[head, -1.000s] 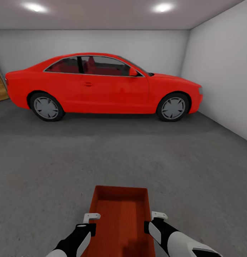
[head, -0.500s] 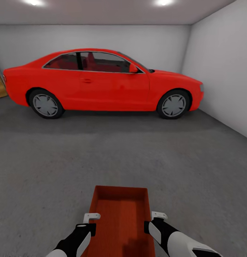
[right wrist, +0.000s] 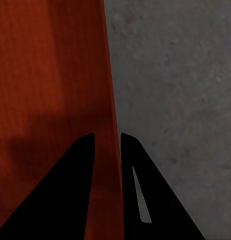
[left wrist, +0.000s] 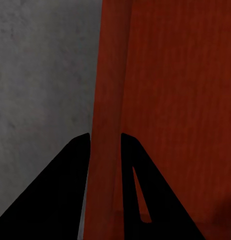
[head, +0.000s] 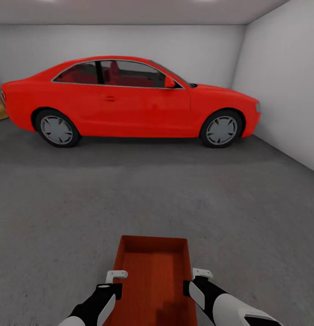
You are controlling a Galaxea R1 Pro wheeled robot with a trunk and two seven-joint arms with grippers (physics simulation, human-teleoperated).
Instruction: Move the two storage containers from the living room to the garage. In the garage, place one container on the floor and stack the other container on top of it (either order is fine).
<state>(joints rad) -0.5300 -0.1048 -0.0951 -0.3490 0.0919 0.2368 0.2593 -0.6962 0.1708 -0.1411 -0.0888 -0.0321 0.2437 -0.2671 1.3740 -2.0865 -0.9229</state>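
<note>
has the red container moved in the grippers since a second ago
No. The long shallow container sits the same between the left end effector and right end effector; the robot rolled toward the red car.

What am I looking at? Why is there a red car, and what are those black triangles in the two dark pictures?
This is a pretend, computer-made robot with two arms. The big picture comes from a camera on its head, looking into a garage with a red car and a grey concrete floor. Low down you see the arms carrying a long red-orange container. The left pincer grips one long wall, and the right pincer grips the other. The two dark pictures come from cameras near each pincer. The black triangles are the pincer's fingers, with the container's wall squeezed between them. The grey beside the wall is the floor.
</note>
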